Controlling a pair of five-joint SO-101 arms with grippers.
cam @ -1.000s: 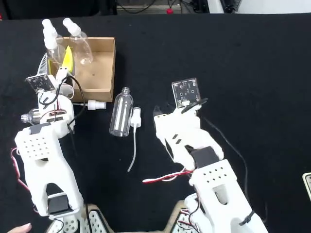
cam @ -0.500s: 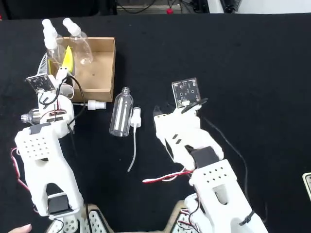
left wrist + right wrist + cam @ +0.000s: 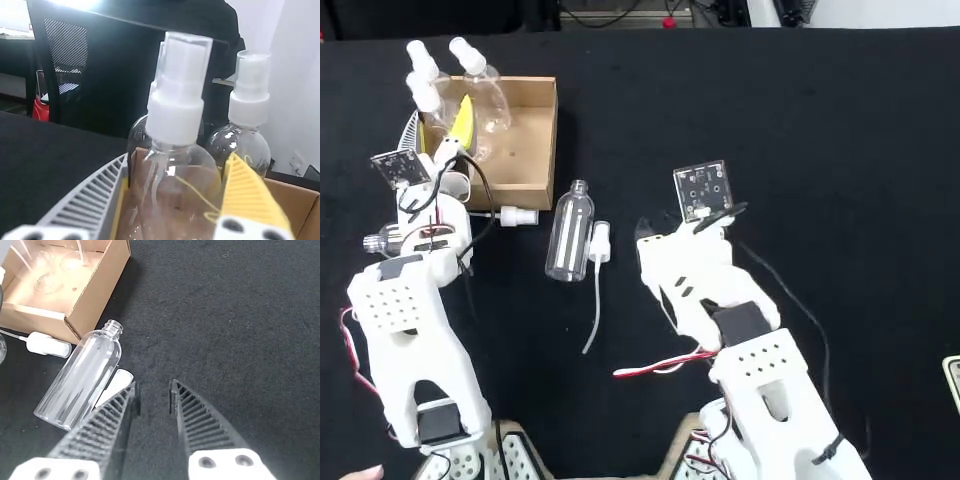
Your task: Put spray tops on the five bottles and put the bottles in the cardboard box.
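Left end effector [image 3: 438,128] is closed on a capped bottle [image 3: 172,195], grey finger on one side and yellow finger on the other, holding it upright at the left side of the cardboard box [image 3: 520,130]. Whether the bottle's base touches the box floor cannot be told. Its white spray top [image 3: 177,85] is seated on the neck. A second bottle [image 3: 241,142], also capped and upright, stands just beside it inside the box; a further white top shows partly hidden behind the held one. The box sits at the far left of the black desk [image 3: 780,130], open side up. Right end effector [image 3: 153,386] is mostly shut with nothing between its fingers, low over the desk, its nearer finger close beside a bare bottle [image 3: 568,232]. That bottle lies on its side with no top, neck pointing toward the box's near right corner. A loose spray top [image 3: 599,243] lies along the bottle's right side, near enough that I cannot tell if they touch, its thin tube trailing toward the arms. Another spray top [image 3: 518,215] lies just outside the box's near wall, apart from the bare bottle.
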